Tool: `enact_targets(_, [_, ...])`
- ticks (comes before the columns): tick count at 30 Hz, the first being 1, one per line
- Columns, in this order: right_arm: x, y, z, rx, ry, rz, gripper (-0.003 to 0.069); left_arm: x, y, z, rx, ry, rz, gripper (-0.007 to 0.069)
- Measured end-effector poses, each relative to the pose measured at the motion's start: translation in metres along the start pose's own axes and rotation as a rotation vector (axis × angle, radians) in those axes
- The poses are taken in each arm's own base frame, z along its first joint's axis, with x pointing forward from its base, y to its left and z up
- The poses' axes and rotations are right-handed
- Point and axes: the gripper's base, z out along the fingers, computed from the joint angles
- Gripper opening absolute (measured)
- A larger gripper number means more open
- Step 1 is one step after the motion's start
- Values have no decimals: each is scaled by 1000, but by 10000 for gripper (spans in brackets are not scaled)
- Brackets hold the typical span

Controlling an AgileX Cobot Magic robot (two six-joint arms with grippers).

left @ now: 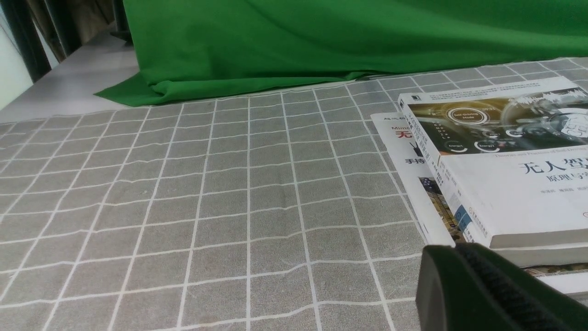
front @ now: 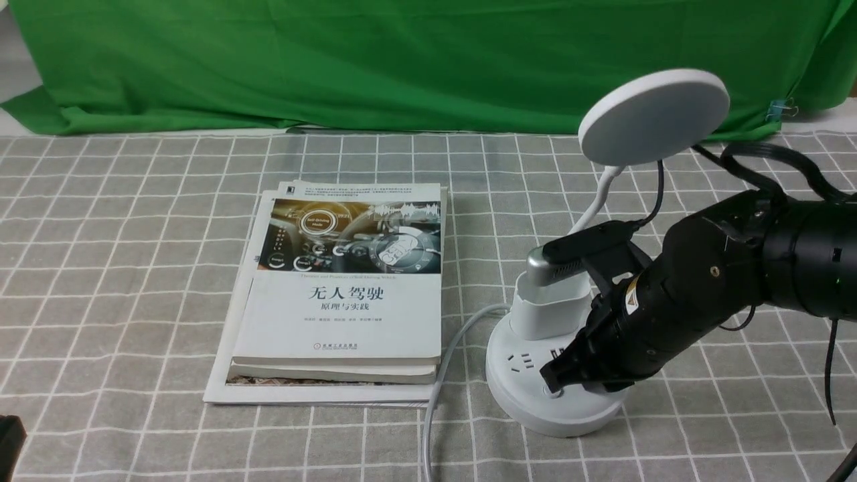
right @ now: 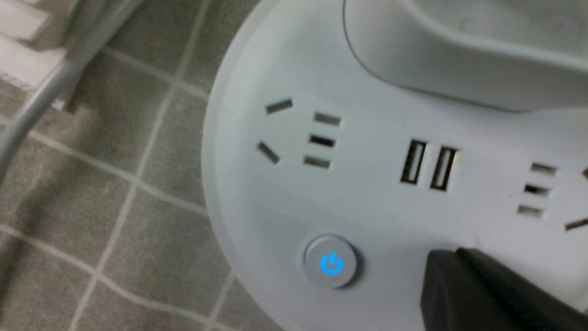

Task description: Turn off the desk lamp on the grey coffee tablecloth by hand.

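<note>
In front view, the desk lamp (front: 549,311) stands on the grey coffee tablecloth (front: 134,268), to the right of the books (front: 341,294). The clenched right gripper (front: 554,380) is at its base. The left wrist view shows the left gripper (left: 482,294) only in part; one cannot tell its state. Only the right wrist view shows the blue-lit power button (right: 330,262), just beside the tip.

You read "无人驾驶 原理与实践" on the book (front: 338,314) cover; a blue power sign glows on a button (right: 330,262) of the lamp (right: 294,207).
</note>
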Motion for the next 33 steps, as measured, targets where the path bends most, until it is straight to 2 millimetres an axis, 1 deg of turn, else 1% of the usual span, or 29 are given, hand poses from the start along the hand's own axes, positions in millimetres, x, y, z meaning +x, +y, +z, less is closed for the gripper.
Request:
enact_targets(4, [0,0,-5,-2,-17,13,27,0,0,0,0,0,0,1])
enact_targets(7, [-2,0,-16,-3,-52,14,27,0,0,0,0,0,0,1])
enact_targets(8, [-2,0,-17,-3,-55,14,27,0,0,0,0,0,0,1])
enact_targets(11, [-2,0,-33,-6,-91,13,27,0,0,0,0,0,0,1])
enact_targets(15, [2,0,-41,-5,-74,14,27,0,0,0,0,0,0,1])
enact_targets(20, [4,0,-42,-4,-55,14,27,0,0,0,0,0,0,1])
enact_targets(26, [-1,0,-42,-8,-118,23,27,0,0,0,0,0,0,1])
enact_targets(29, [-1,0,-43,-8,-118,27,27,0,0,0,0,0,0,1])
enact_targets(33, [7,0,-45,-3,-40,14,24,0,0,0,0,0,0,1])
